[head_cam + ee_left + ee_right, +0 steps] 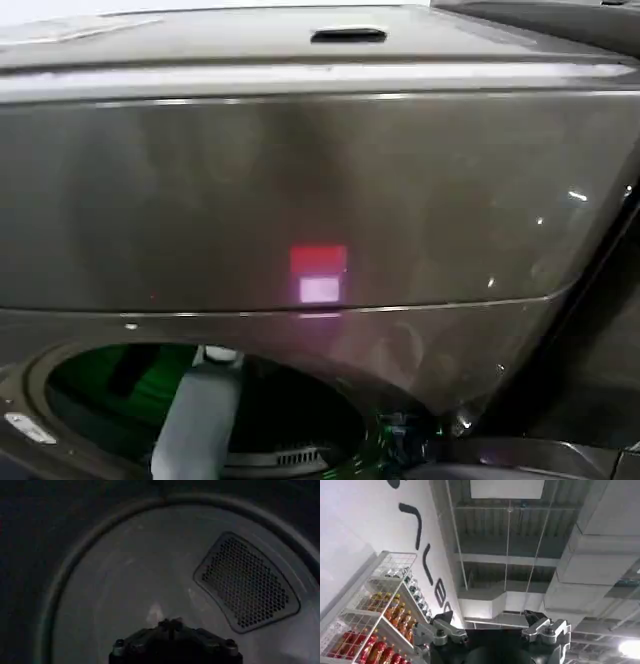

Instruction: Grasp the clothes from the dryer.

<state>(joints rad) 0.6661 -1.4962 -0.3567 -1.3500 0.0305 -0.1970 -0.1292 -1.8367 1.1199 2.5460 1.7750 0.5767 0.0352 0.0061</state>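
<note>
Inside the drum: left end effector [172, 625] sits low in the left wrist view, facing the drum's rear wall [135, 580]. Fingertips look brought together at the middle, nothing seen between them, but it's dark, so can't tell for sure. Perforated vent panel [246, 582] on the rear wall, off to one side of the end effector. No fabric visible on the pale wall ahead of it.

Head view: left arm's grey forearm [197, 415] goes in through the round porthole [60, 365] at the bottom of the dryer [300, 200]. Green tint inside the opening behind the arm. Dryer front is dark bronze-grey, w/ a red light [318, 260] and a paler patch just under it mid-panel. Dark handle slot [348, 36] on top of the machine.

Right end effector [492, 630] is pointed up at the ceiling [520, 545], well away from the dryer, fingers spread wide, holding nothing. Wire shelf w/ bottled drinks [375, 625] against a white wall beside it.

Clothes: can't locate them.
</note>
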